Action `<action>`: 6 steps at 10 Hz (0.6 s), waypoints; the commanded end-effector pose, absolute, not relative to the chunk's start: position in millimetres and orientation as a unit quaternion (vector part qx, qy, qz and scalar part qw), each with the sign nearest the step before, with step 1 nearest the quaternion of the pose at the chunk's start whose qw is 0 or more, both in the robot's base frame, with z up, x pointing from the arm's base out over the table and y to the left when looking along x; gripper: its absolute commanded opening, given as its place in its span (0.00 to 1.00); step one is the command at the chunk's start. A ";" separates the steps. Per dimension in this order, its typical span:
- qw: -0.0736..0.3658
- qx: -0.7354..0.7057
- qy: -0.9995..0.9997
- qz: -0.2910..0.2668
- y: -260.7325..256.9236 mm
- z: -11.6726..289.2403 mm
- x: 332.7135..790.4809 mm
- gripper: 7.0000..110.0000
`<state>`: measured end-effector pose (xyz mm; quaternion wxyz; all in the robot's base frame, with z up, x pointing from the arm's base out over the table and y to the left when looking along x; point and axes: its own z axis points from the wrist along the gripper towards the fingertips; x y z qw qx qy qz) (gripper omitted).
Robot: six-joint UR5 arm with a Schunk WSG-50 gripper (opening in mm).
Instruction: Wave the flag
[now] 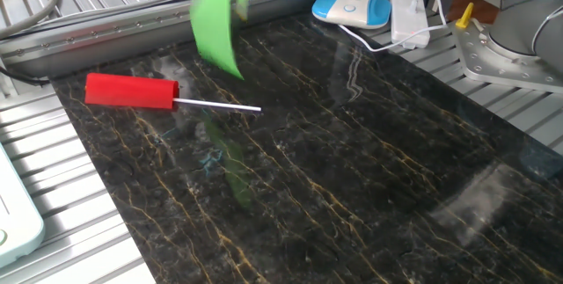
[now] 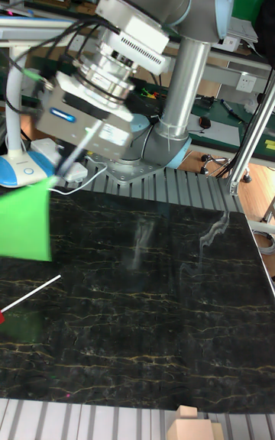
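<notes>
The flag [image 1: 217, 16] is a bright green rectangle hanging in the air over the far left part of the dark marble table [image 1: 352, 170], tilted and blurred by motion. In the tall fixed view the flag [image 2: 26, 223] sits at the left edge, and its thin white stick slants up and to the right into my gripper [image 2: 93, 131]. The gripper is shut on the stick's upper end, well above the table. It is out of frame in the fixed view.
A red rolled-up flag [image 1: 132, 91] on a white stick lies at the table's left. A blue-based lamp [image 1: 352, 6] and a white adapter [image 1: 409, 16] with its cable stand at the far edge. The arm's base [image 1: 515, 42] is at the right. A wooden block [image 2: 195, 418] sits near the front.
</notes>
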<state>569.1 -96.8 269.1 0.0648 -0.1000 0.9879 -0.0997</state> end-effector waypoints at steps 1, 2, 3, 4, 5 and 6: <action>0.042 -0.009 0.998 0.051 14.2 283.2 564.5 0.00; 0.034 0.032 0.992 0.114 58.5 294.3 565.3 0.00; 0.017 0.078 0.981 0.175 97.1 305.9 562.8 0.00; -0.011 0.132 0.960 0.248 137.3 321.8 558.2 0.00; -0.044 0.185 0.925 0.330 175.7 346.3 556.6 0.00; -0.060 0.199 0.906 0.368 188.1 359.5 555.4 0.00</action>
